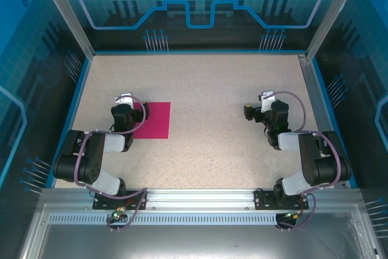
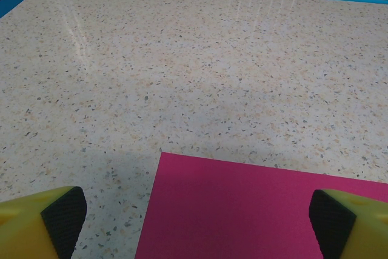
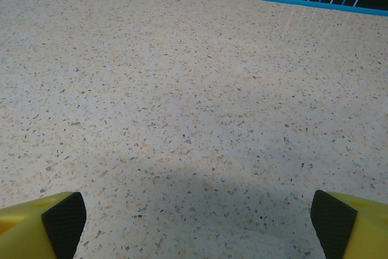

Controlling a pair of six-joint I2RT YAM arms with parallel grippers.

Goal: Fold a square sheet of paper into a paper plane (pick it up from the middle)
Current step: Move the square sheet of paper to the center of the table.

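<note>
Lying flat and unfolded is the magenta paper (image 1: 156,122); both jaws stand apart.

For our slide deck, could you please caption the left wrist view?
Open left gripper, yellow fingers black-padded, poised above the flat magenta-pink paper sheet on a speckled beige tabletop.

The flat magenta-pink paper sheet (image 1: 156,119): left part hidden under the black left arm wrist (image 1: 123,115) from above; near side cut off by the left wrist view's lower edge.
</note>
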